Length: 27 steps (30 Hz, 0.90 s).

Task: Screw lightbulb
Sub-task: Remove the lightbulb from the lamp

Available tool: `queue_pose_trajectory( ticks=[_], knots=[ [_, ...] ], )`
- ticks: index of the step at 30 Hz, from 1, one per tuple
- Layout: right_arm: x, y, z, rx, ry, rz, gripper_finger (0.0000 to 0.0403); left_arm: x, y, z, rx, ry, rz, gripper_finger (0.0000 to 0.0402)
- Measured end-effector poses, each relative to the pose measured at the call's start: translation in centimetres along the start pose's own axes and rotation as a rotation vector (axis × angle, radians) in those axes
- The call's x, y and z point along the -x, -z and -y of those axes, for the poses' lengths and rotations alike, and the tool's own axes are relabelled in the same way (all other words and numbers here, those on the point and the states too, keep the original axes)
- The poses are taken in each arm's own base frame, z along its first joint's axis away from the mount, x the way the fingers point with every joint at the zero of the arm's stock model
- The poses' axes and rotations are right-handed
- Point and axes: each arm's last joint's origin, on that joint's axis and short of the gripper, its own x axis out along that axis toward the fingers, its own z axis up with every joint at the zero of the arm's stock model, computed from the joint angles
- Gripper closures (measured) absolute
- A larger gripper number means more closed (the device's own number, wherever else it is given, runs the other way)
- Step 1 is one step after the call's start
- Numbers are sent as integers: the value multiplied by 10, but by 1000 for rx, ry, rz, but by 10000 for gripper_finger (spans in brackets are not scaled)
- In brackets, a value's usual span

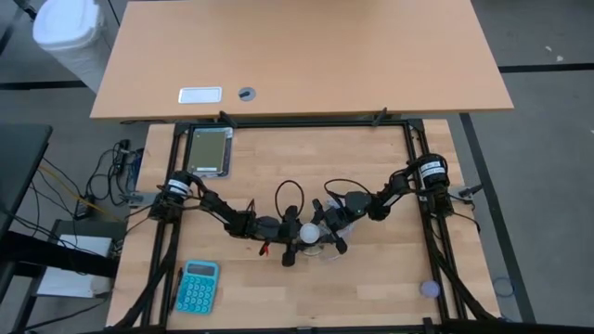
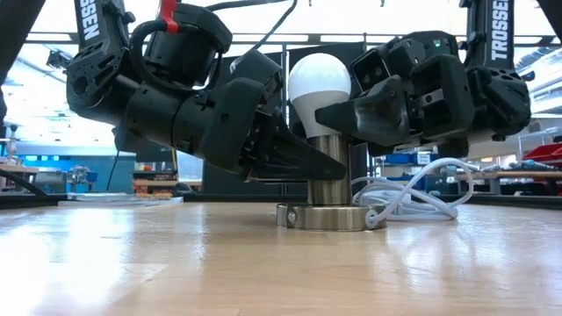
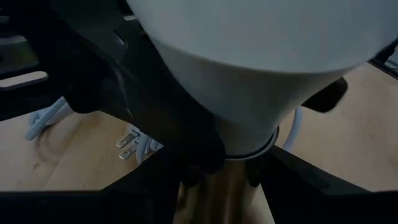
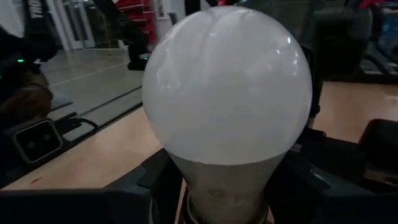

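The white lightbulb (image 2: pixel 319 81) stands upright, its narrow base in a metal socket stem (image 2: pixel 328 171) on a round grey base disc (image 2: pixel 327 217) at the table's middle (image 1: pixel 307 232). My left gripper (image 2: pixel 299 162) comes from the table's left, low, and is shut on the socket stem. My right gripper (image 2: pixel 341 114) comes from the right, higher, and is shut on the bulb's tapering neck. The bulb fills the right wrist view (image 4: pixel 227 87) and the left wrist view (image 3: pixel 249 56). My left gripper holds the metal socket stem (image 3: pixel 214 193) just under the bulb, between its two fingers, coming level from the table's left. The socket stands upright, its disc on the table. My right gripper pinches the bulb's tapering neck (image 4: pixel 224 186) below the globe, one finger on each side, coming about level from the table's right. The bulb stands upright in the socket.
The socket's white cord (image 2: pixel 413 189) lies coiled beside the disc on the right, its plug (image 3: pixel 134 144) on the wood. A teal calculator (image 1: pixel 197 285) lies near the front left, a grey metal tray (image 1: pixel 208 150) at the back left, and a small purple disc (image 1: pixel 430 289) at the front right.
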Motion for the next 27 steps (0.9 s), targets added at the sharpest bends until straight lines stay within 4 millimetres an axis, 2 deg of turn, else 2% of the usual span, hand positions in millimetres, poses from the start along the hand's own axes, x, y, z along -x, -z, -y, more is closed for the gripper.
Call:
queue_pose_trajectory(
  ticks=[10,27],
  knots=[
    [-6,1,-15,-27,124,-5,227,0,0,0,21,-25,0,204],
    [-4,8,-60,-31,561,21,227,0,2,-4,44,-164,-4,204]
  ],
)
